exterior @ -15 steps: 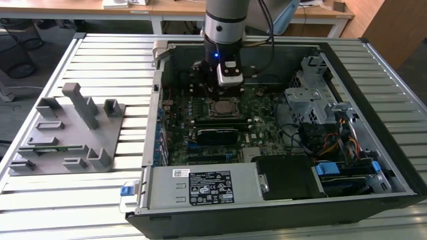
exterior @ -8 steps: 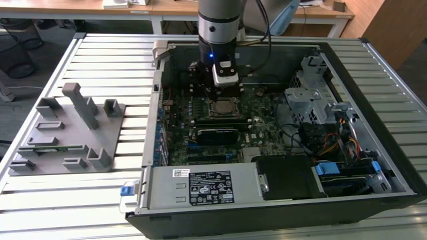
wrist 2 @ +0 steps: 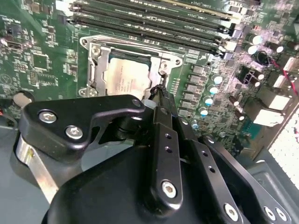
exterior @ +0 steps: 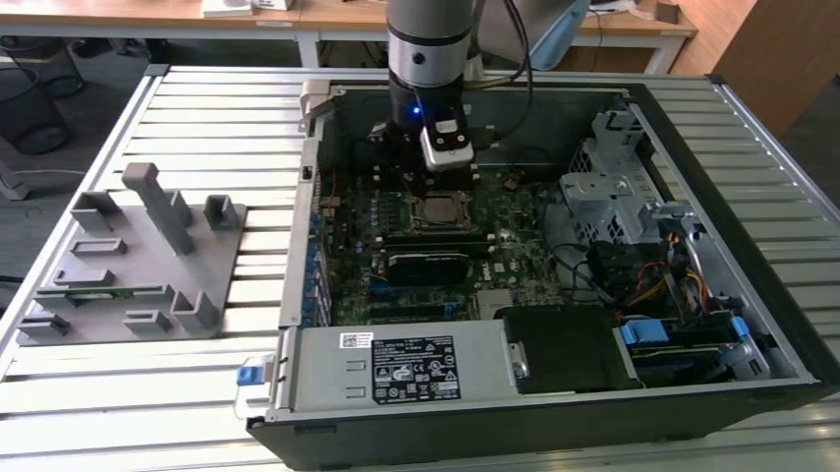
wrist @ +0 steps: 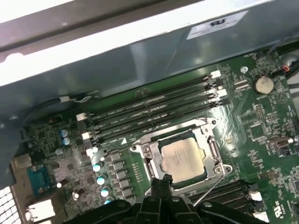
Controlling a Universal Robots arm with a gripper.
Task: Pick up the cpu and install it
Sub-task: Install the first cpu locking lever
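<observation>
The cpu (wrist: 182, 158) is seen seated in the motherboard socket (wrist: 212, 149); the fingers (wrist: 156, 186) are closed together, nothing held, at its edge.

The cpu (exterior: 436, 211) lies flat, pale silver top up, seated square in its metal-framed socket (wrist: 211, 148) on the green motherboard (wrist: 261, 116), mid-case, just beside the rows of memory slots (wrist: 154, 109).

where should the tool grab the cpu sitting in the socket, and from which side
Probably by two opposite edges of its silver top, coming straight down from above. The cpu lies flat on the motherboard, with the metal frame close around it. That leaves no way in from the side, and only the raised lid's edges look grippable.
</observation>
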